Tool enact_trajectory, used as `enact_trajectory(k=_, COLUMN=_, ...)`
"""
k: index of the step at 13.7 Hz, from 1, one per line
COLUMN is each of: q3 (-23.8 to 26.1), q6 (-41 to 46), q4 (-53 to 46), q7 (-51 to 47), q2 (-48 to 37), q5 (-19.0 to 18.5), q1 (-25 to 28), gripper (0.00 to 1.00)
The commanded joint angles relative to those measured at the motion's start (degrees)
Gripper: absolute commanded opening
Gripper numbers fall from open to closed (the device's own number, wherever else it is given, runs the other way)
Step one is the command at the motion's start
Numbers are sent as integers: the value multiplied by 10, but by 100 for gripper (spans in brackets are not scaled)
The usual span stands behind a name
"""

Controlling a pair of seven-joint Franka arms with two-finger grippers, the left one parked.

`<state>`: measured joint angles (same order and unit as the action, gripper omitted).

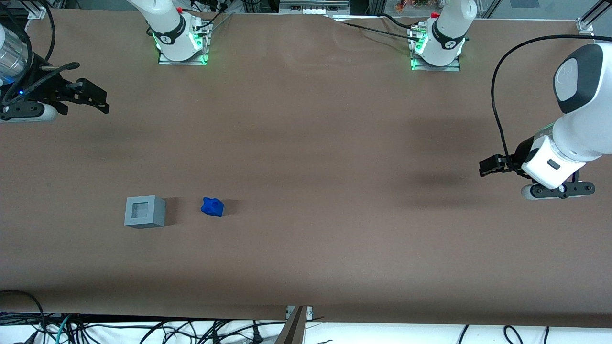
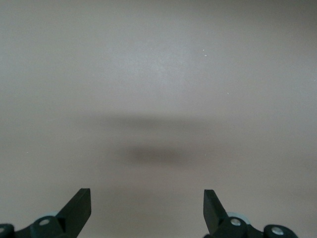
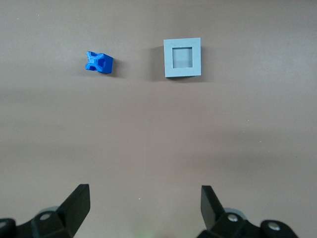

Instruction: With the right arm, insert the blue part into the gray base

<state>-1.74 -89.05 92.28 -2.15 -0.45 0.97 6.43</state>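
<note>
Gray base (image 1: pixel 144 211) beside blue part (image 1: pixel 212 206); gripper (image 1: pixel 91 100) spread, unlabelled.

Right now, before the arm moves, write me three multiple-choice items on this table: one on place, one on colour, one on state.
1. Where does the blue part lie?
A. Inside the gray base
B. On the table beside the base, apart from it
C. On top of the base

2. What colour is the cube with the square recess?
A. Light gray
B. Red
C. Yellow

3. How is the right arm's pincer?
A. Shut on the blue part
B. Open and holding nothing
C. Shut on the base

Key: 1 B, bare table shows between the two. 2 A, the wrist view shows a gray cube. 3 B, its fingers stand wide apart above bare table, away from both pieces.
</note>
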Motion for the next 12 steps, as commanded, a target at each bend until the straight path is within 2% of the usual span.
enact_trajectory(k=1, q3=2, q6=5, q4=-3, q7=1, q2=-1, q5=-9, q1=0, gripper=99)
enact_trajectory(k=5, q3=3, q6=-7, q4=-2, q7=-7, q2=9, q5=-8, q1=1, gripper=99)
enact_trajectory(k=7, q3=4, q6=-53, q4=18, q7=-22, q2=23, q5=-7, q1=17, gripper=99)
enact_trajectory(k=12, q3=10, q6=-182, q4=24, q7=-162, q2=134, q5=-1, q1=72, gripper=99)
